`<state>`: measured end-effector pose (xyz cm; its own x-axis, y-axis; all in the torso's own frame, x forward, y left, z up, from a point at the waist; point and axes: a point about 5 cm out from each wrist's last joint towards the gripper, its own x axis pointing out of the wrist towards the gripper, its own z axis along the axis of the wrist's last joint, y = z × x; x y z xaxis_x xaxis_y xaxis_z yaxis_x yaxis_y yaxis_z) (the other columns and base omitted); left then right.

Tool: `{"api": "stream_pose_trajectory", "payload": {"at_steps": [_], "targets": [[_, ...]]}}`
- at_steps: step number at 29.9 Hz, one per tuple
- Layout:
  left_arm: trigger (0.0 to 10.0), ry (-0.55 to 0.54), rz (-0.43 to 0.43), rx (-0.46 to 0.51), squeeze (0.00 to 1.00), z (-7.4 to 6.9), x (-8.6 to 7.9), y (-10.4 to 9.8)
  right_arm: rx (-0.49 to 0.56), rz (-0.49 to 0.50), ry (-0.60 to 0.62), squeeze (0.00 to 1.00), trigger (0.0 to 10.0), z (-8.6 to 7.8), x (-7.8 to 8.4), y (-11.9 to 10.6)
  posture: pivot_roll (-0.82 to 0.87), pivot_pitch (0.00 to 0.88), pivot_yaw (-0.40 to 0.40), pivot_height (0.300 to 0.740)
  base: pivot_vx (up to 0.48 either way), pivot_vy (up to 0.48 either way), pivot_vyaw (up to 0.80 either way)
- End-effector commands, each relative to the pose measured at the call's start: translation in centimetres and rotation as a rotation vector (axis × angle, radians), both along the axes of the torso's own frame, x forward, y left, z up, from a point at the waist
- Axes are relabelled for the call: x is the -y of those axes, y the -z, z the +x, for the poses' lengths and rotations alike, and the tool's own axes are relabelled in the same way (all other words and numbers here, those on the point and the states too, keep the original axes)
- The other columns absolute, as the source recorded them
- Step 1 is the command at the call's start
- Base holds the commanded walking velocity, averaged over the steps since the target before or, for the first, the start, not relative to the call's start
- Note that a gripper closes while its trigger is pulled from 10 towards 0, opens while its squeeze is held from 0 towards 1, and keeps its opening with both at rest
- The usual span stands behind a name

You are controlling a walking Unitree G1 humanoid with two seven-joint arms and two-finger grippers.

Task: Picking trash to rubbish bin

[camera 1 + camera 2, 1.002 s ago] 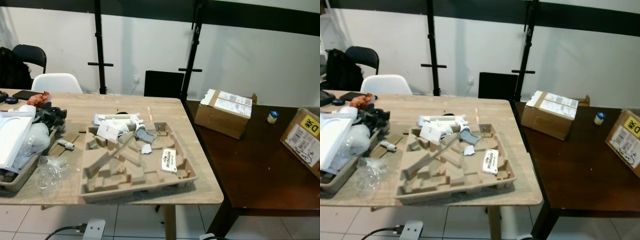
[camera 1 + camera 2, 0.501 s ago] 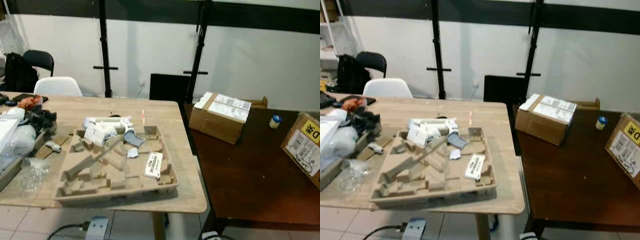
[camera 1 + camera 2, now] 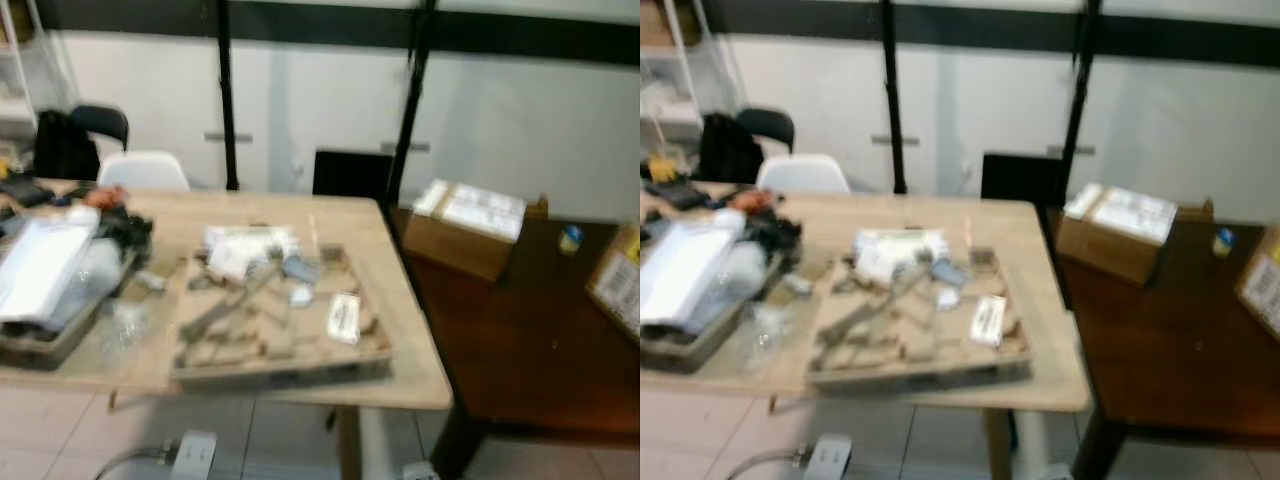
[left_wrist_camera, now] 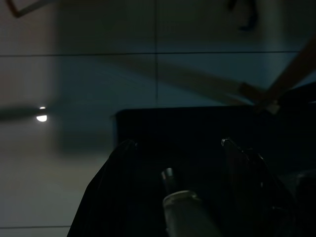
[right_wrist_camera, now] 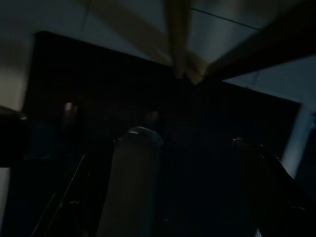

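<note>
Nothing on the wooden table (image 3: 400, 345) shifted, though blur hides details; both grippers' fingers are spread.

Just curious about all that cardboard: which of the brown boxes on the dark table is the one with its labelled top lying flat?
The brown cardboard box nearest the light wooden table; its white-labelled top lies flat, unlike the labelled carton at the picture's right edge.

The near surface (image 3: 395, 345) is pale, matt wood grain; the one beside it (image 3: 520, 320) is dark brown with a soft sheen. The moulded tray (image 3: 280, 355) looks like rough, matt pulp cardboard. A plain cardboard box (image 3: 465, 228) bears white paper labels. Crumpled clear plastic (image 3: 120, 325) glints.
</note>
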<state>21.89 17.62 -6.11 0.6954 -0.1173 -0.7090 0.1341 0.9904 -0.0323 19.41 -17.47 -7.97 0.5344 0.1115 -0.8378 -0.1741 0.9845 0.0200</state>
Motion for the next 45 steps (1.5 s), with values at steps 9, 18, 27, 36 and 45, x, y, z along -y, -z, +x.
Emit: {"api": "stream_pose_trajectory", "payload": {"at_steps": [9,18,27,36,45], "targets": [[10.0,0.161,0.016,0.043,0.0,1.0,0.7,-0.8,0.014,-0.014,0.027,0.0,10.0,0.3,1.3,-0.3,0.04,0.021,-0.049,0.74,0.0,0.0,0.0],[10.0,0.479,0.044,0.083,0.0,1.5,2.1,-1.7,0.061,0.011,-0.099,0.0,10.0,1.8,2.2,-1.5,0.03,0.022,-0.048,0.74,0.0,0.0,0.0],[10.0,0.895,0.027,0.182,0.0,3.5,4.1,-8.4,0.199,0.191,-0.614,0.0,10.0,5.4,3.4,-6.8,0.03,0.022,-0.054,0.74,0.0,0.0,0.0],[10.0,1.055,-0.334,0.474,0.0,4.9,7.3,-20.2,0.495,0.502,-0.866,0.0,10.0,9.9,2.8,-18.7,0.04,0.016,-0.042,0.74,0.0,0.0,0.0],[10.0,0.954,-0.469,0.734,0.0,6.8,7.2,-26.0,0.793,0.645,-0.811,0.0,10.0,12.3,2.4,-25.2,0.04,0.012,-0.045,0.74,0.0,0.0,0.0]]}}
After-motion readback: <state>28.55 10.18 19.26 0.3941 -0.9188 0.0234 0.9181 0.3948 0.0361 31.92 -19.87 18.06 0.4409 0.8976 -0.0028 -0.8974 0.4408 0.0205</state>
